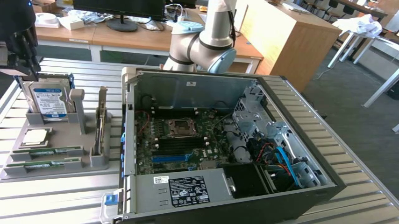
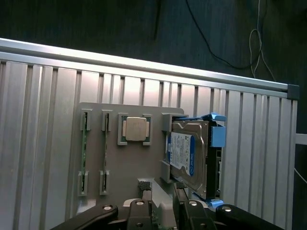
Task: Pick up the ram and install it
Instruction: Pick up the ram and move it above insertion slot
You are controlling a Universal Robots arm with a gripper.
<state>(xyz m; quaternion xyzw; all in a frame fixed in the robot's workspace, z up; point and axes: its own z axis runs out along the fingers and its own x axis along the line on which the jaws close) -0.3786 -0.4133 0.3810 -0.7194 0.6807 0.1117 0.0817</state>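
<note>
Gripper (image 2: 160, 207) is cut off at the frame edges, but its jaws look apart w/ nothing btwn them; ram (image 1: 45, 150) sits edge-on in the wrist view, chips & label unreadable. It's a long thin green stick lying in a slot of the grey tray (image 1: 62, 173), a 2nd stick (image 1: 44, 164) just beside it. Same tray holds a silver CPU (image 1: 36, 136) & an upright blue-label hard drive (image 1: 50, 100); open PC case (image 1: 187, 196) sits beside it on the exterior view's right.

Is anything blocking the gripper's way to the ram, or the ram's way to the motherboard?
Nothing covers the ram sticks slotted in the tray; the gripper hangs above it near the upright hard drive. The side wall of the open case stands between tray and motherboard.
</note>
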